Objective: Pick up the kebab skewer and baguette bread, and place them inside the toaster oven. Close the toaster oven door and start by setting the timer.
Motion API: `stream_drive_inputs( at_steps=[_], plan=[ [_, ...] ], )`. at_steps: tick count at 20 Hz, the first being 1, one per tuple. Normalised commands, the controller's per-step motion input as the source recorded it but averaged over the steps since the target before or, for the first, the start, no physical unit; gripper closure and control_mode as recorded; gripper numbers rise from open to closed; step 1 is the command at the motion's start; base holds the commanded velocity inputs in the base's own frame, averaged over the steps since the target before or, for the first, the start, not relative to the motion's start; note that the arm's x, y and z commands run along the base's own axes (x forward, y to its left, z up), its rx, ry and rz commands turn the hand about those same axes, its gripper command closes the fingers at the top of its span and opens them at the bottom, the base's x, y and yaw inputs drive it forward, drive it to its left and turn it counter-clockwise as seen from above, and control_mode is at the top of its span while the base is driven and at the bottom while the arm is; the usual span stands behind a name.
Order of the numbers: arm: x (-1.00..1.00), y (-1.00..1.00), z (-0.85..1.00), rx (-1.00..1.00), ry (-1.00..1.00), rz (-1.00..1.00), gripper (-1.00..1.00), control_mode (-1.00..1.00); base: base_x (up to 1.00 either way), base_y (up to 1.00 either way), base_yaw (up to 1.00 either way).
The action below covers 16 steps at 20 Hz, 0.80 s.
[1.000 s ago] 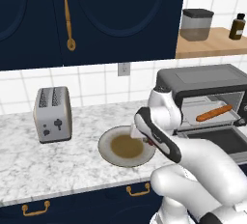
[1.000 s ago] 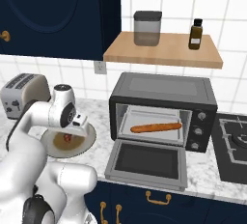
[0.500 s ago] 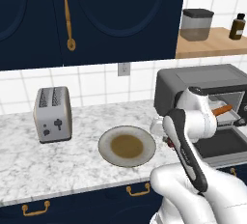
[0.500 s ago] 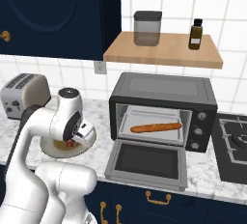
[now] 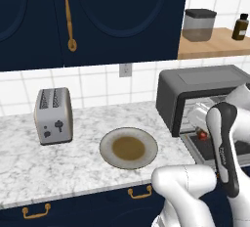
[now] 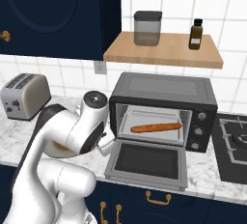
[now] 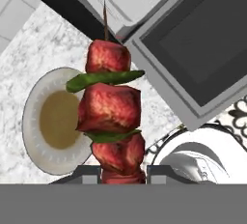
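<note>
Up at one o'clock from our gripper (image 7: 123, 175), clamped on the skewer (image 7: 112, 121), lies the open toaster oven (image 6: 161, 109), stick pointing twelve.

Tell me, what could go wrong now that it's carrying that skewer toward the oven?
The skewer is gripped only at its bottom end by the gripper, so it could tilt or slip out. Its tip points near the oven frame and could catch there. The baguette already lies on the rack and could get knocked aside.
</note>
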Motion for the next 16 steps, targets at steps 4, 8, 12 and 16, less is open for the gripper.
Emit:
stream_drive_inputs(
  at_steps=[4,8,12,16],
  plan=[
    [-0.16,-0.76,0.48,0.19,0.00,-0.37,1.00,-1.00,0.00,0.00,0.00],
    [-0.01,-0.66,0.16,0.13,-0.07,-0.40,1.00,-1.00,0.00,0.00,0.00],
    [0.12,-0.54,0.02,0.14,-0.13,-0.39,1.00,-1.00,0.00,0.00,0.00],
    [0.35,-0.28,0.00,0.20,-0.21,-0.29,1.00,-1.00,0.00,0.00,0.00]
  ],
)
